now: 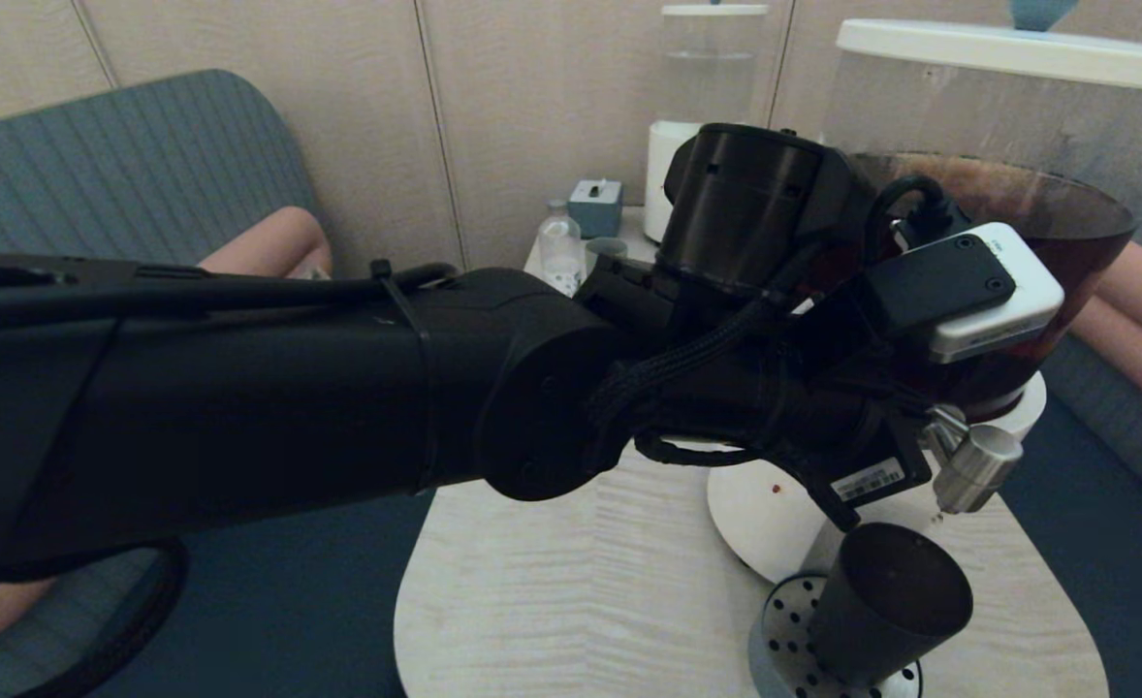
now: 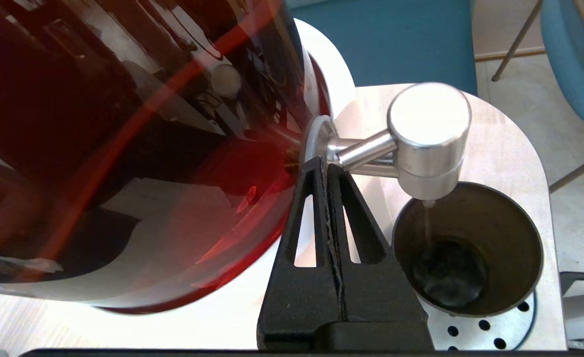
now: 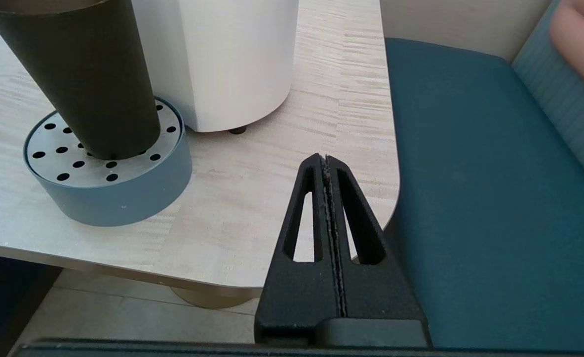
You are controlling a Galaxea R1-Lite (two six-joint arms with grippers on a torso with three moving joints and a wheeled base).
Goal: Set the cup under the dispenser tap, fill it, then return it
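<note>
The black cup (image 2: 470, 248) stands upright on a perforated drip tray (image 2: 475, 332), right under the brushed-steel dispenser tap (image 2: 428, 139). A thin stream falls from the tap into the cup, and dark liquid lies at its bottom. My left gripper (image 2: 325, 163) is shut and empty, its tips against the tap's stem beside the tank of dark brown liquid (image 2: 123, 148). In the head view the cup (image 1: 886, 601) sits below the tap (image 1: 973, 470), with the left arm stretched across above. My right gripper (image 3: 325, 161) hovers shut and empty over the table's corner, apart from the cup (image 3: 84, 74).
The big dispenser's white base (image 3: 222, 59) stands behind the drip tray (image 3: 123, 198). A smaller dispenser with clear liquid (image 1: 712, 87), a small bottle (image 1: 559, 247) and a grey-blue cup (image 1: 608, 250) are at the back. A blue bench seat (image 3: 495, 198) borders the table's edge.
</note>
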